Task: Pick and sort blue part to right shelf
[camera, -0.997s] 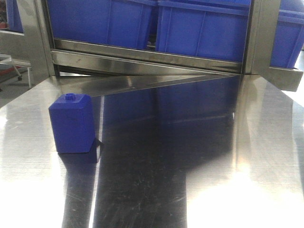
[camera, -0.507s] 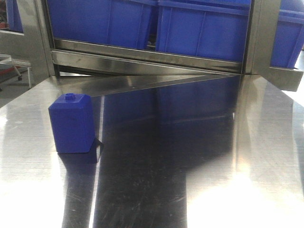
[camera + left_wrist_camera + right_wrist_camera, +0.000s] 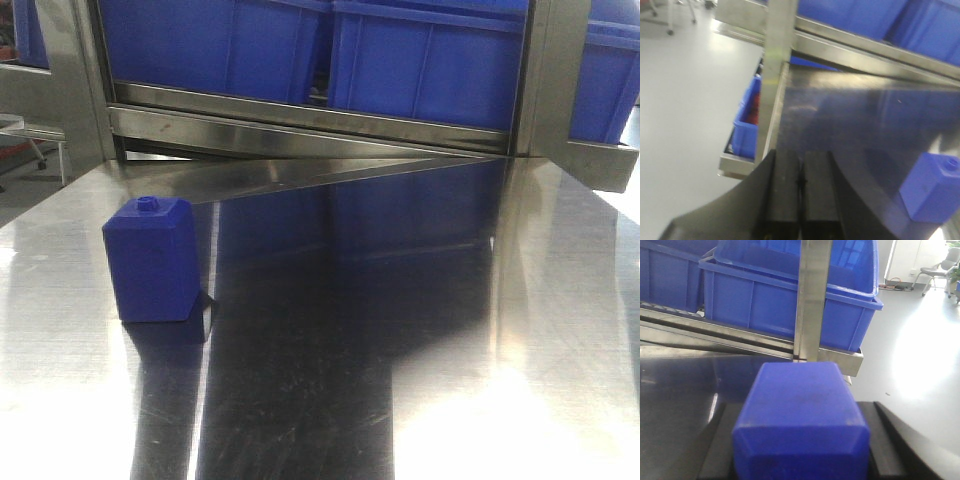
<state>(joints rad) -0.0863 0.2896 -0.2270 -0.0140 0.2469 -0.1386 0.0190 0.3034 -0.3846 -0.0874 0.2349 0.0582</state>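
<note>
My right gripper is shut on the blue part, a deep-blue block with sloped shoulders that fills the gap between the black fingers. It is held above the steel table, facing the right shelf, a steel rack whose flat front rail carries large blue bins. My left gripper is shut and empty over the table's left edge. Neither gripper shows in the front view.
A squat blue block with a small round knob stands on the steel table at the left; it also shows in the left wrist view. The rack rail and blue bins span the back. Another blue bin sits below the table's left edge.
</note>
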